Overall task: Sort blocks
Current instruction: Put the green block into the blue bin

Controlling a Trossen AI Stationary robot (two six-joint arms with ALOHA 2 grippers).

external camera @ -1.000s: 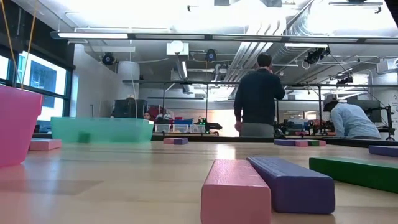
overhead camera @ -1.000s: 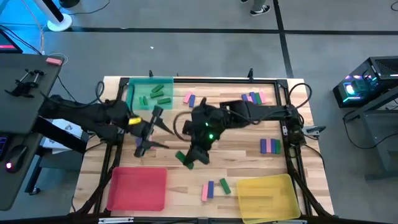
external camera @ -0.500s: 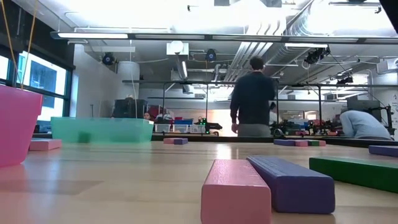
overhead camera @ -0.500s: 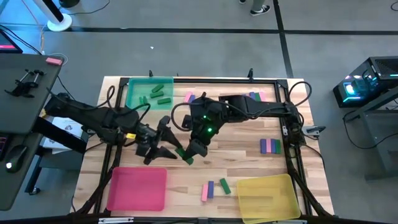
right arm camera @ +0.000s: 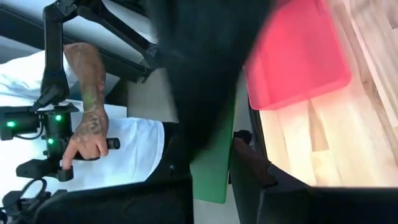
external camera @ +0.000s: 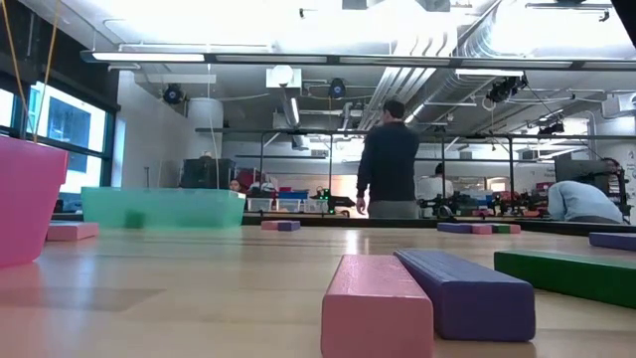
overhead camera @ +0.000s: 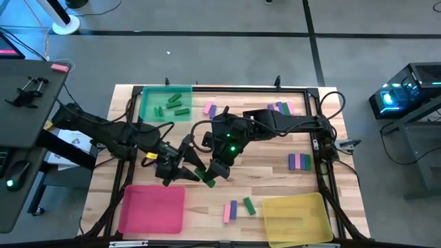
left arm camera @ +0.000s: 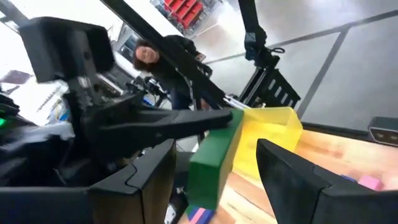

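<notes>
Moved: I see the left gripper (overhead camera: 187, 167) has slid in toward the right gripper (overhead camera: 207, 175) since a second ago.
Right gripper: clamped on a green block (overhead camera: 206, 178), above mid-table.
Left gripper: fingers spread either side of that block.
Other blocks: several in the green tray (overhead camera: 148, 96), the rest scattered.

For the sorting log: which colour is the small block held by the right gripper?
Green; the left wrist view shows it best.

Left gripper (overhead camera: 187, 165) and right gripper (overhead camera: 209, 177) meet mid-table (overhead camera: 269, 148), a block (overhead camera: 206, 178) between them, above bare table
</notes>
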